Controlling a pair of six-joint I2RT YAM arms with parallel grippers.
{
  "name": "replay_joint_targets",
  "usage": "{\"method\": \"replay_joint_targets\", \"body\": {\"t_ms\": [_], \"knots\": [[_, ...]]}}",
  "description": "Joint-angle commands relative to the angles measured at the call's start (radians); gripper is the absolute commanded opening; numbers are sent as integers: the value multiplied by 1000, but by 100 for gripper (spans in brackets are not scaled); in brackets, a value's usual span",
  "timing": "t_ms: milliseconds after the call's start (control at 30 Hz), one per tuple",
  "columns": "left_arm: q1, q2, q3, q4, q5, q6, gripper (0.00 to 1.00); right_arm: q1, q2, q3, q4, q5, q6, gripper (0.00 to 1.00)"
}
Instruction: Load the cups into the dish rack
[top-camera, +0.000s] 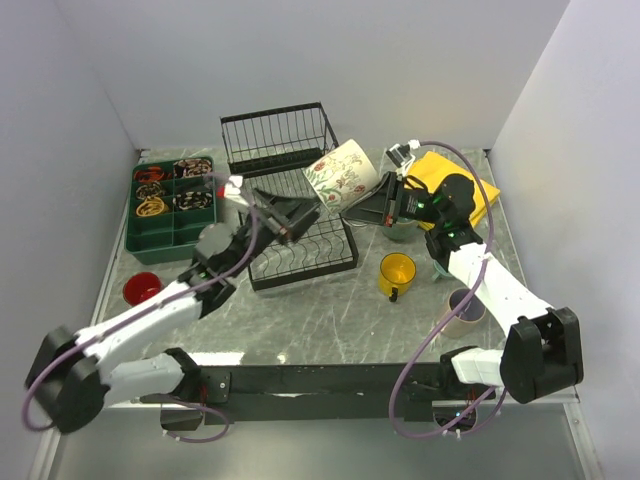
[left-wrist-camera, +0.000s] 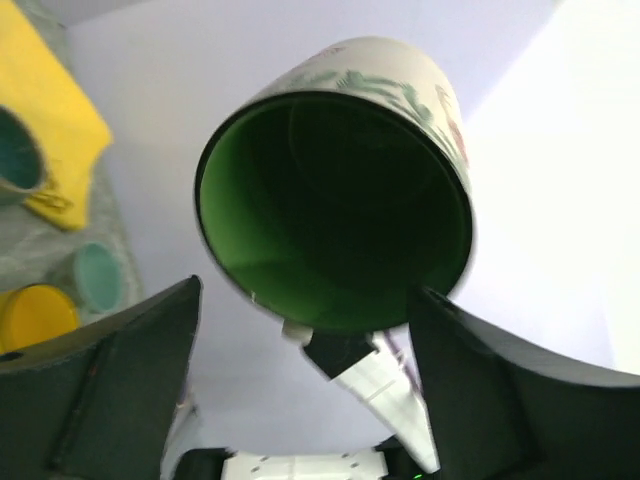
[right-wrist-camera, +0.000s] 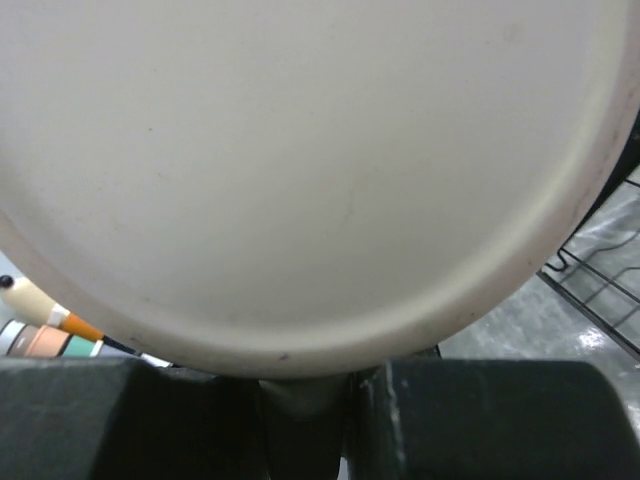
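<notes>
Right gripper (top-camera: 357, 206), its arm reaching toward upper centre, is clamped on the cream mug (top-camera: 341, 173), tilted in the air beside the dish rack (top-camera: 305, 262). The left gripper (top-camera: 293, 213) points at the mug, fingers apart.

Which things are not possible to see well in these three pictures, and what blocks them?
Right wrist view: the base of the cream mug fills the frame, hiding most of the dish rack.
Top view: the right gripper covers a half-hidden cup; its colour is pale green.
Top view: the right arm and cable cross a beige cup.
Left wrist view: the rack is outside the frame.
</notes>
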Motion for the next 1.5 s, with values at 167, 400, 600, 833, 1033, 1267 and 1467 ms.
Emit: {"method": "replay_joint_targets", "body": {"t_ms": [167, 400, 600, 833, 1033, 1267, 1467], "knots": [[47, -403, -181, -417, -58, 172, 98, -6, -26, 72, -137, 75, -288, 0], [50, -593, -173, -604, -129, 253, 100, 68, 0, 135, -418, 228, -663, 0], [52, -622, -150, -694, -129, 290, 100, 130, 63, 155, -462, 369, -878, 0], [52, -671, -135, -782, -169, 316, 99, 226, 91, 124, -444, 570, -1078, 0], [52, -705, -129, -848, -207, 315, 100, 313, 186, 149, -415, 777, -1214, 0], [52, -776, -136, -914, -255, 301, 99, 388, 313, 187, -331, 1008, -1311, 0], [52, -808, -152, -945, -269, 284, 99, 391, 405, 268, -321, 1075, -1328, 0]]}}
